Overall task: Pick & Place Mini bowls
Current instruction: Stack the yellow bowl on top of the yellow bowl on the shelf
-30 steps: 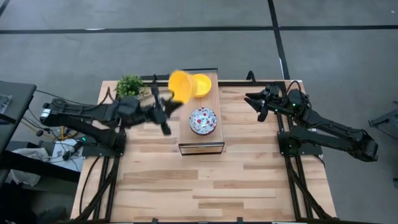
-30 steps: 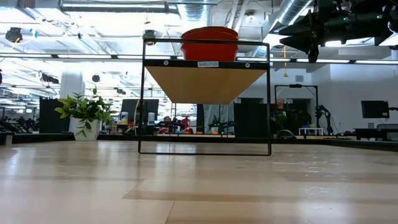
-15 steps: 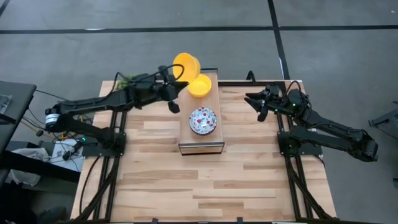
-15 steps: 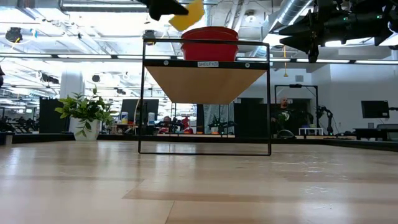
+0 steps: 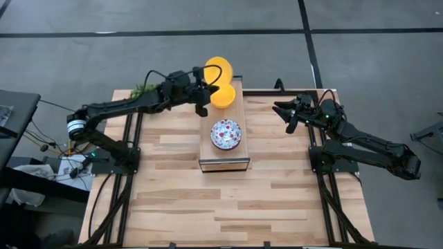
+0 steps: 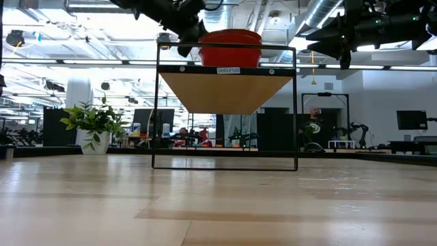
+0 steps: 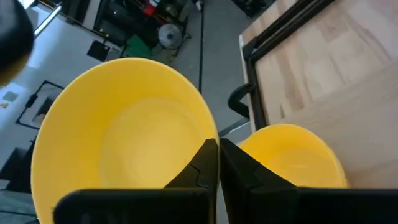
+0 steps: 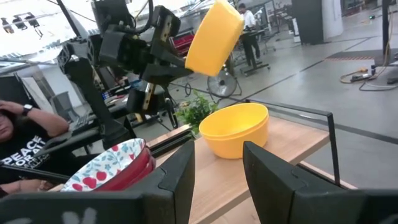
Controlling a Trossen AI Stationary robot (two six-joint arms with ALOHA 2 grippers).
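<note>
My left gripper [image 5: 202,97] is shut on a plain yellow mini bowl [image 5: 217,67], holding it in the air over the far end of the raised wooden shelf [image 5: 223,158]. A second yellow bowl [image 5: 222,96] stands on its base on that far end. Nearer on the shelf rests a white floral bowl [image 5: 225,133], red on the outside [image 6: 230,48]. My right gripper [image 5: 284,115] hangs open to the right of the shelf, touching nothing. The right wrist view shows the held bowl [image 8: 214,37], the standing yellow bowl [image 8: 235,127] and the floral bowl [image 8: 112,165]. My left gripper pinches the held yellow bowl by its rim [image 7: 200,138], one finger [image 7: 193,174] on the inner side and the other on the outer side. The fingers come roughly level from the table's left. The bowl is lifted clear and tipped onto its side.
A small green potted plant [image 6: 95,123] stands at the table's far left corner, partly under my left arm [image 5: 124,107]. The shelf sits on a black metal frame [image 6: 295,109] raised above the table. Bare wooden tabletop [image 5: 228,207] lies toward the near edge.
My left gripper has carried the yellow bowl from beside the shelf's left side downward and toward the table's far edge and right. The bowl now hangs over the shelf's far end above the other yellow bowl. It stays tipped, and the gripper stays shut on it.
</note>
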